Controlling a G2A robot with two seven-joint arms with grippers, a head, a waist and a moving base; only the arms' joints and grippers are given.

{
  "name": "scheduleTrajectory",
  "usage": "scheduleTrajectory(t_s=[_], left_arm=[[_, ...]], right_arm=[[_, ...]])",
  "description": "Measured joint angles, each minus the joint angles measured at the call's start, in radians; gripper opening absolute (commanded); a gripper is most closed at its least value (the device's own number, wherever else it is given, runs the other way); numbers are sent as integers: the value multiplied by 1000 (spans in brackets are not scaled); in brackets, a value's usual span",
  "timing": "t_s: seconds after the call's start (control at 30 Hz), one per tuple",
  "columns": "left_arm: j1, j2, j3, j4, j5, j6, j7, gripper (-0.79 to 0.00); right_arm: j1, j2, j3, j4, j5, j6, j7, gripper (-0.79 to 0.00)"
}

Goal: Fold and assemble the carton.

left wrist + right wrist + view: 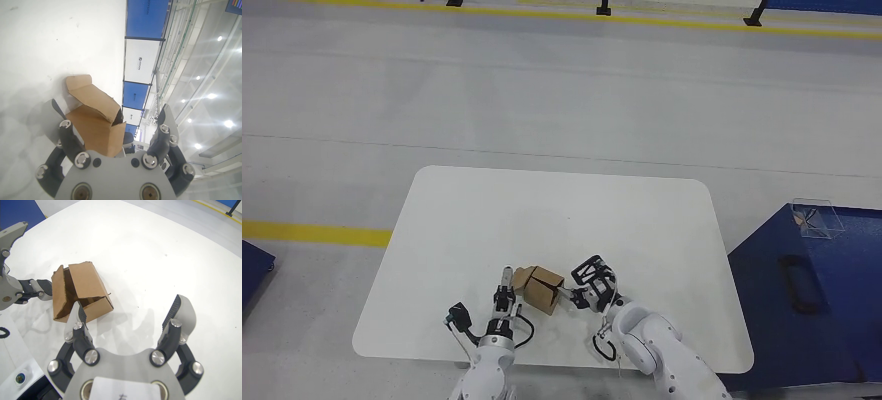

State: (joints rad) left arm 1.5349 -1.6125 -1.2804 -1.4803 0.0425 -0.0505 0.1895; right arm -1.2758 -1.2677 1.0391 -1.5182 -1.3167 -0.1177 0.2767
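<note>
surface: white table (542, 210) (rounded corners) | on it: brown carton (539, 288), flaps open, near the robot-side edge

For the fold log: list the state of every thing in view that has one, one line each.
Brown cardboard carton: partly folded, end flaps open, interior visible.
Left gripper: open, one finger at a carton flap, gripping nothing.
Right gripper: open, holding nothing, one finger close beside the carton.
White rounded table: bears the carton near the robot's edge.
</note>
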Motion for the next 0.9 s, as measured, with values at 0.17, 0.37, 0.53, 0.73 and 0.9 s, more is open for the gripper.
scheduleTrajectory(t_s=[0.17,0.37,0.53,0.73,0.9], left_arm=[[-34,-2,6,49,-9,-23,20,0],[-73,-3,5,98,-20,-29,23,0],[-94,-4,5,126,-30,-46,30,0],[-111,-5,3,154,-34,-78,46,0],[-124,-4,-5,179,-48,-88,48,0]], right_arm=[[0,0,1,-1,-13,-10,12,0],[-8,-1,3,-8,-24,-11,13,0],[-13,-1,7,-9,-30,-12,10,0],[-19,-2,13,-10,-32,-14,13,0],[-17,-4,11,-1,-34,-15,12,0]])
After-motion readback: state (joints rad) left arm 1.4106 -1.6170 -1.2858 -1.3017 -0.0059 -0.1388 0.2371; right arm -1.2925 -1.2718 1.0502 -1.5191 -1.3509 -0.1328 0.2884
